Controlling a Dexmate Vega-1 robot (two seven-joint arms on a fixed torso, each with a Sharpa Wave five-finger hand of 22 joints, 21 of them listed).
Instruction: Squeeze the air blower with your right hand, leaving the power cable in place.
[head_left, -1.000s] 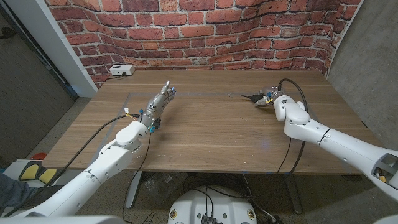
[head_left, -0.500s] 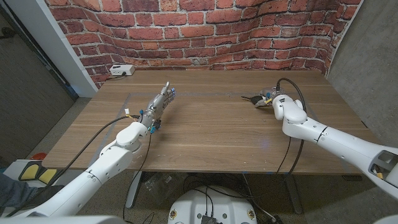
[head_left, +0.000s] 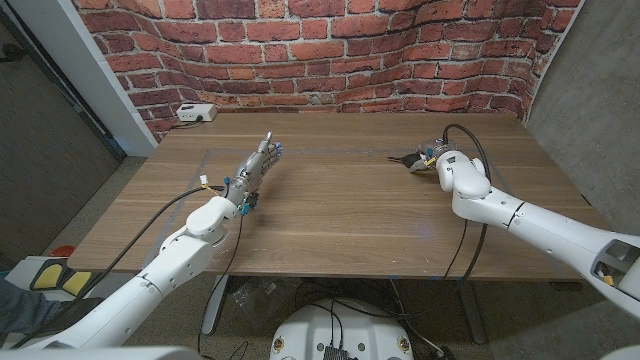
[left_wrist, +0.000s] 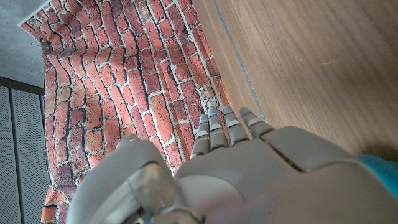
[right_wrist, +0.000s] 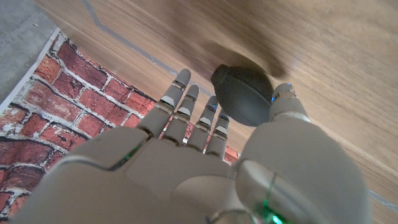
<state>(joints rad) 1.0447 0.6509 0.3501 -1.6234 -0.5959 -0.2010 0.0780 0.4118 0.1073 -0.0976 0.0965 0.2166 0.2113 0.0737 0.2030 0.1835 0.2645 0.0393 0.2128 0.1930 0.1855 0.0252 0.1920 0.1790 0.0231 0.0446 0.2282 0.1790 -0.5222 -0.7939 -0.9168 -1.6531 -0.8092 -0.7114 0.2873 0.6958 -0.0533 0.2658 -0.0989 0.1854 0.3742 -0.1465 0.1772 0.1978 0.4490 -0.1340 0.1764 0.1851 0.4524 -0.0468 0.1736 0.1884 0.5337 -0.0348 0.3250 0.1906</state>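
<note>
One dark grey rubber bulb air blower (right_wrist: 244, 95) lying on the wooden bench (head_left: 330, 210) toward its right far part, just beyond the fingertips (right_wrist: 181, 78) of the right hand (head_left: 447, 168), thumb beside the bulb, fingers spread and gripping nothing. Left hand (head_left: 255, 165) well apart on the bench's left side, fingers extended together, empty. White box with cable (head_left: 194, 113) at the far left corner, before the red brick wall (head_left: 330, 50).
</note>
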